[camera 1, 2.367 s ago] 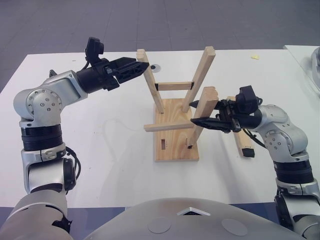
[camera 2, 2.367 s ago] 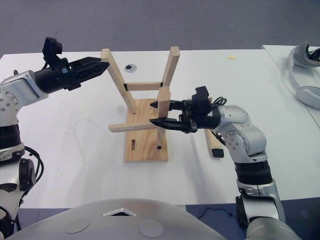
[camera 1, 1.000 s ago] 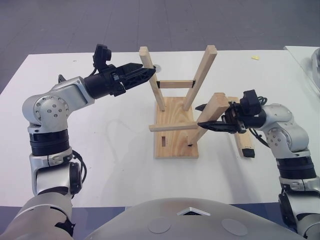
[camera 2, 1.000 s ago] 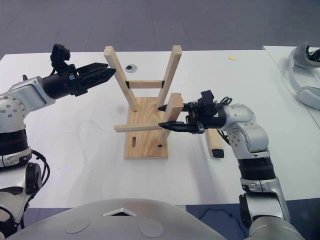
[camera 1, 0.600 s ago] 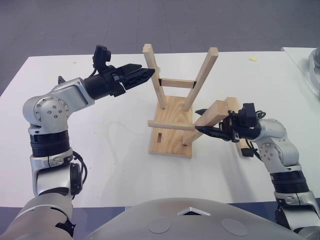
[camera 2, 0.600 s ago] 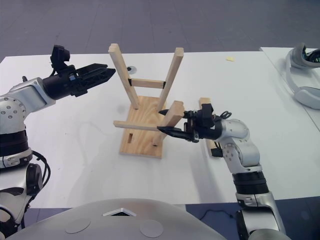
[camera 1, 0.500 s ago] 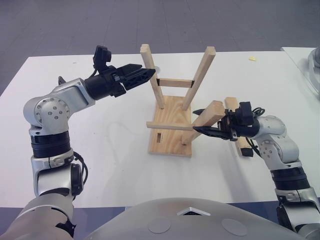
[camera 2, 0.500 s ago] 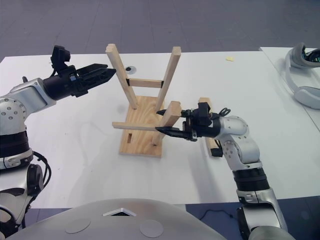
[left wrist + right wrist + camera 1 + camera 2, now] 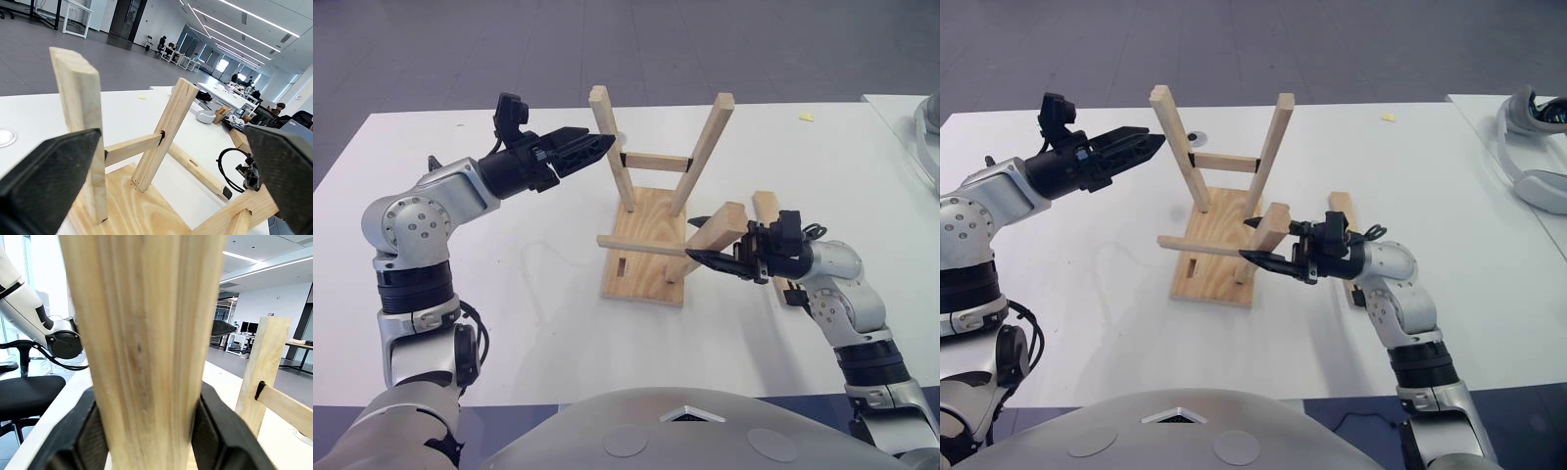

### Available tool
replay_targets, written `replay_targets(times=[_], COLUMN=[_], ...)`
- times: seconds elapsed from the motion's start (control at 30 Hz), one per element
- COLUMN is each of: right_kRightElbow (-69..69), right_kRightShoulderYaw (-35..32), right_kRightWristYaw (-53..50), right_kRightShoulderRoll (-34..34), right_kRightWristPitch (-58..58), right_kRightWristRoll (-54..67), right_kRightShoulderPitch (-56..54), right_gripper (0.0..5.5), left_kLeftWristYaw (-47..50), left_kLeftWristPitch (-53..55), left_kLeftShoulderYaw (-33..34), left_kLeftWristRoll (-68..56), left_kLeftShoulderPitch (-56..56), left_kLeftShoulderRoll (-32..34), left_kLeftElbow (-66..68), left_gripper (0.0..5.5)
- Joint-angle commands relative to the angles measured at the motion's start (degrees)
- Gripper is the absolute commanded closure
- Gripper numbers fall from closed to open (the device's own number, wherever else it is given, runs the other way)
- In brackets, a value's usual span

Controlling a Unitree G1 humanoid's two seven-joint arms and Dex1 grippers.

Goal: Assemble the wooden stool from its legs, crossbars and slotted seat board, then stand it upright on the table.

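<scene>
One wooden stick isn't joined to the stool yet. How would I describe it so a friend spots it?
On the white table, find the seat board with legs sticking up from it. To its right, partly behind the robot's right arm, the loose leg lies flat. It alone rests on the tabletop itself, and its near end is dark.

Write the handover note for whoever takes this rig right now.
Left gripper: open, at the top of the back left leg.
Right gripper: shut on the tilted third leg.
Board lies flat on the table. The back left leg and back right leg stand in it, joined by a crossbar. A second crossbar juts from the third leg. Fourth leg lies loose.
To do: straighten third leg, fit fourth, flip upright.
</scene>
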Motion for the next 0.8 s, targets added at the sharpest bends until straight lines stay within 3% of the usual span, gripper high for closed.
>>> replay_targets(times=[0.03, 0.17, 0.27, 0.43, 0.8], right_kRightElbow=[5.29, 3.53, 3.28, 5.64, 4.74], right_kRightShoulderYaw=[2.43, 3.19, 4.16, 5.64, 6.69], right_kRightWristYaw=[-6.61, -11.95, -10.16, -12.63, -12.22], right_kRightShoulderRoll=[-1.61, -2.76, -2.94, -2.58, -5.06], right_kRightWristPitch=[11.31, 13.02, 14.61, 6.78, 12.36], right_kRightWristRoll=[-5.14, -9.16, -6.75, -13.57, -9.42], right_kRightShoulderPitch=[2.32, 1.67, 2.4, 2.83, 3.55], right_gripper=[3.45, 3.45, 3.45, 3.45, 3.45], left_kLeftWristYaw=[0.72, 1.03, 1.28, 1.51, 2.06], left_kLeftWristPitch=[-0.48, -0.56, -0.56, -0.67, -0.74], left_kLeftShoulderYaw=[0.02, 0.09, 0.07, 0.16, 0.66], left_kLeftWristRoll=[0.1, 0.19, 0.13, 0.08, -0.19], left_kLeftShoulderPitch=[0.28, 0.55, 0.56, 0.63, 1.19], left_kLeftShoulderRoll=[-0.5, -0.96, -1.28, -1.47, -2.06], left_kLeftElbow=[-0.79, -0.91, -0.9, -0.79, -1.27], left_gripper=[0.1, 0.1, 0.1, 0.1, 0.1])
